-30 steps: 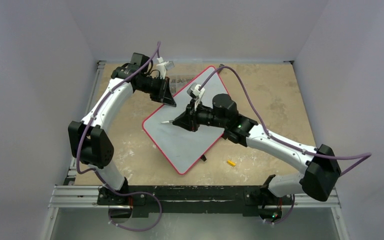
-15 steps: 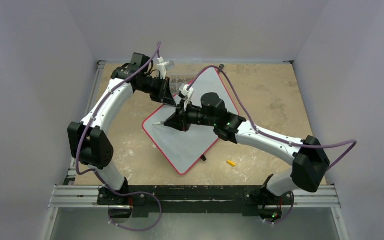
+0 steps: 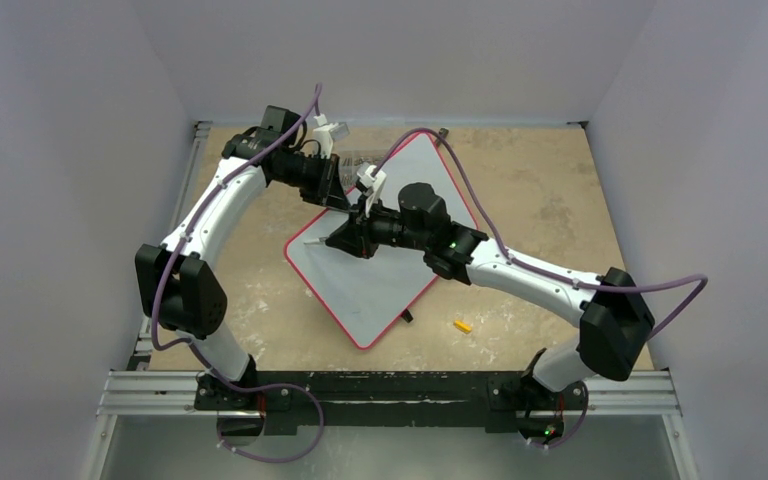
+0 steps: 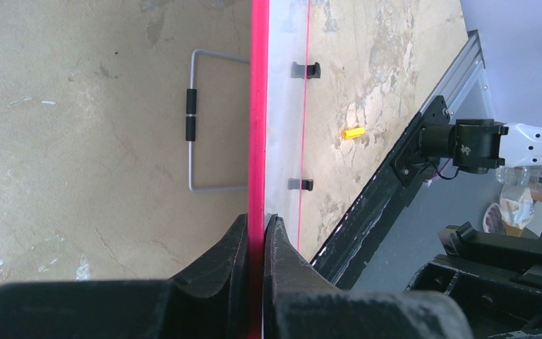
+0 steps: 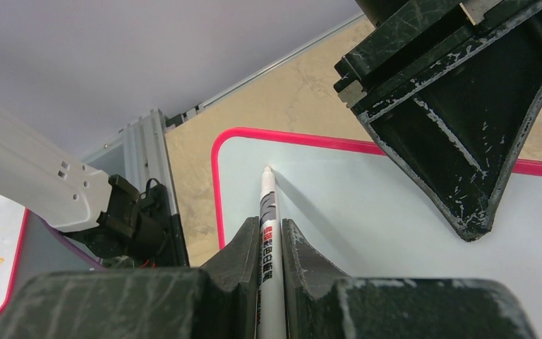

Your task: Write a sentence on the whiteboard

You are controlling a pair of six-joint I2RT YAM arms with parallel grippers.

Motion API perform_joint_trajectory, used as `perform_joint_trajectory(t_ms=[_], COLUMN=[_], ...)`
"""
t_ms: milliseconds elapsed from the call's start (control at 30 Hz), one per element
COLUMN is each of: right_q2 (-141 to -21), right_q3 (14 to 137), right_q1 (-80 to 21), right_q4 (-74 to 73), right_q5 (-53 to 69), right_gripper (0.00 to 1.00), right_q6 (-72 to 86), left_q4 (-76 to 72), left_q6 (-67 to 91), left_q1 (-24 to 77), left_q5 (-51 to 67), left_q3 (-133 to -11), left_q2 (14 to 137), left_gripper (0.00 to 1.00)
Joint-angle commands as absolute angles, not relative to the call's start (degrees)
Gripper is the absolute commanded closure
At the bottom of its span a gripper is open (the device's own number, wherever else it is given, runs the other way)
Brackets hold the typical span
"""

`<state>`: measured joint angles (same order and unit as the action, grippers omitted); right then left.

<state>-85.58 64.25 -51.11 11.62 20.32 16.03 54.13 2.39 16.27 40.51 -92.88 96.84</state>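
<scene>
Both pincers are clamped shut: my left pincer [image 4: 256,233] pinches the red frame of the whiteboard [image 3: 360,290], and my right pincer [image 5: 270,236] grips the marker [image 5: 268,205] by its barrel. The board sits askew on the tabletop [image 3: 540,190] between my arms, with no lettering visible. The pen tip is by a corner; I cannot tell if it touches. I should press lightly, start just inside the frame, and brace the board against sliding.

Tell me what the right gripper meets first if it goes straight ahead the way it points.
Probably the whiteboard: the right gripper's marker aims at its bare surface near a corner; whether the tip touches is unclear.
</scene>
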Motion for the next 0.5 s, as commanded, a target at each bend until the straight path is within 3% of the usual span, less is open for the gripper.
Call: perform_joint_trajectory(t_ms=[0,467], right_q2=[-85.65,-83.46], right_q3=[63.92,55.81], right_q1=[-51.36,-51.42], right_q4=[14.02,15.80], right_q5=[18.45,17.42], right_gripper=[1.00,1.00], right_q6=[16.68,18.65], left_q4=[55.00,55.21], left_q6=[-0.74,-0.80], left_q1=[16.87,16.87], left_q5=[30.06,29.97], left_q3=[-91.83,-92.02], left_q2=[95.52,95.45], left_gripper=[1.00,1.00])
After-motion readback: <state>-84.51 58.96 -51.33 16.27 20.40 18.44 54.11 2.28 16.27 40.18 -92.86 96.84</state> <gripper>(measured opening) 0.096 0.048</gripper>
